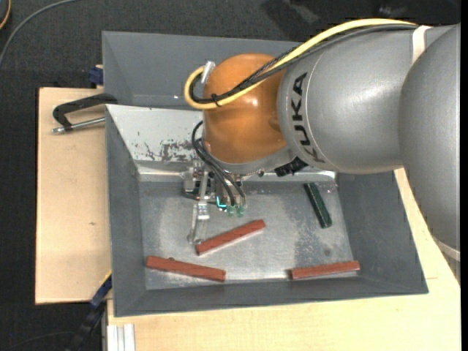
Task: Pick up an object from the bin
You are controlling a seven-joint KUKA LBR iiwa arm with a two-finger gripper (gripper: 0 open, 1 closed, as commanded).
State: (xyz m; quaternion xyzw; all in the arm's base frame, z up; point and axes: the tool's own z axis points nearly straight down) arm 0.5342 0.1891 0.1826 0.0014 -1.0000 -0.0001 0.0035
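My gripper [216, 225] hangs below the orange wrist cover in the middle of the bin, and it looks open. One thin finger [197, 224] reaches down to just beside the left end of a red-brown stick [232, 236] that lies slanted on the bin floor. The other finger [235, 208] stands above the stick's upper side. Nothing shows between the fingers.
A second red-brown stick [185, 268] lies along the front left of the bin and a third [325, 270] along the front right. A dark green stick [318, 205] lies at the right, near the back wall. The arm covers the bin's upper right.
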